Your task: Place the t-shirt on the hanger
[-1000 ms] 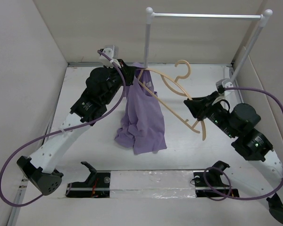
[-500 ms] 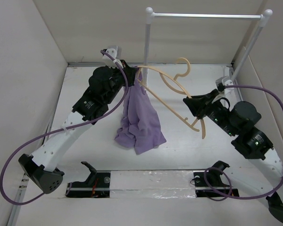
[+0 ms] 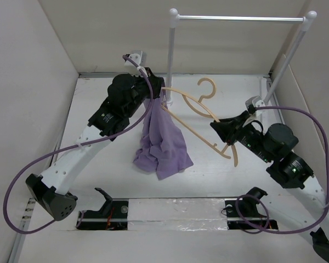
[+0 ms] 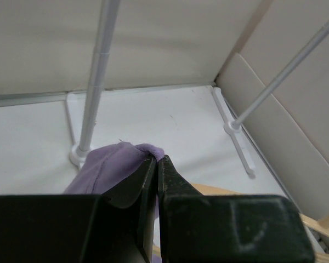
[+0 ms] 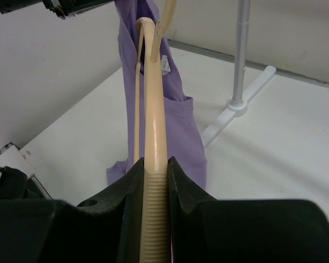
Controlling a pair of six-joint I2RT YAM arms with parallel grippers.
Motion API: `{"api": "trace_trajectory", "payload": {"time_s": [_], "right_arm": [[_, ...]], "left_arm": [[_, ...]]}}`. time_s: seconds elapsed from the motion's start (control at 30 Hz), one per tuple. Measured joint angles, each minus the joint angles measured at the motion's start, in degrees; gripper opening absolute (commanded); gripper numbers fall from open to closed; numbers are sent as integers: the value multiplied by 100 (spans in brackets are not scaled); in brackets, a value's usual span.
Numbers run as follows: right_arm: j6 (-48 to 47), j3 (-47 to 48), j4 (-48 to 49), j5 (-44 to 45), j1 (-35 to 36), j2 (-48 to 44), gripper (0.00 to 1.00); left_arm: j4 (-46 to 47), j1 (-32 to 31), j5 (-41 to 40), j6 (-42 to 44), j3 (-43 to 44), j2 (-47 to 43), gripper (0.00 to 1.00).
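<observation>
At the upper left of the top view, the left arm has barely moved over the last second. The left jaws are pinched narrow on the top edge of the purple t-shirt, and the wrist view shows the cloth clamped between them. The shirt was spread wider a moment ago. It now hangs as a narrower, bunched drape from that grip near the frame's centre, its hem trailing on the white counter. Just right of it, the pale wooden hanger has slid leftward and lower in the frame, so its left shoulder tip now sits right against the gathered neck of the shirt beside the left jaws. From the right wrist, that tip reaches the fabric near the label, but whether it is inside the neck opening cannot be told. The right jaws are closed on the hanger's other shoulder at centre right. Judged from this, threading is under way and not done. The clothes rack stands behind, apart from the hanger.
</observation>
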Motion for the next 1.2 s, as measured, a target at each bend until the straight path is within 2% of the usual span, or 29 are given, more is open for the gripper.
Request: {"api": "trace_trajectory", "payload": {"time_s": [0.13,0.27,0.5,0.6,0.73,0.93,1.2], "right_arm": [[-31,-9,308,-184,0,505,0],[-249,127,328,-431,37,1027,0],[-428,-44,555,-907,111,691,0],[-356,-111,1078,-997,111,850,0],[-151,-125,1965,-1023,122,1537,0],[448,-894,3672,-409,188,1810,0],[813,-968,5917,476,702,2734,0]], "left_arm": [[-278,0,516,33,348,343,0],[-702,0,603,162,761,564,0],[-1213,0,726,282,984,428,0],[-1252,0,1128,278,1152,428,0],[-1456,2,1565,289,1429,455,0],[-1722,2,1902,308,1532,407,0],[-1954,11,2253,332,1840,313,0]]}}
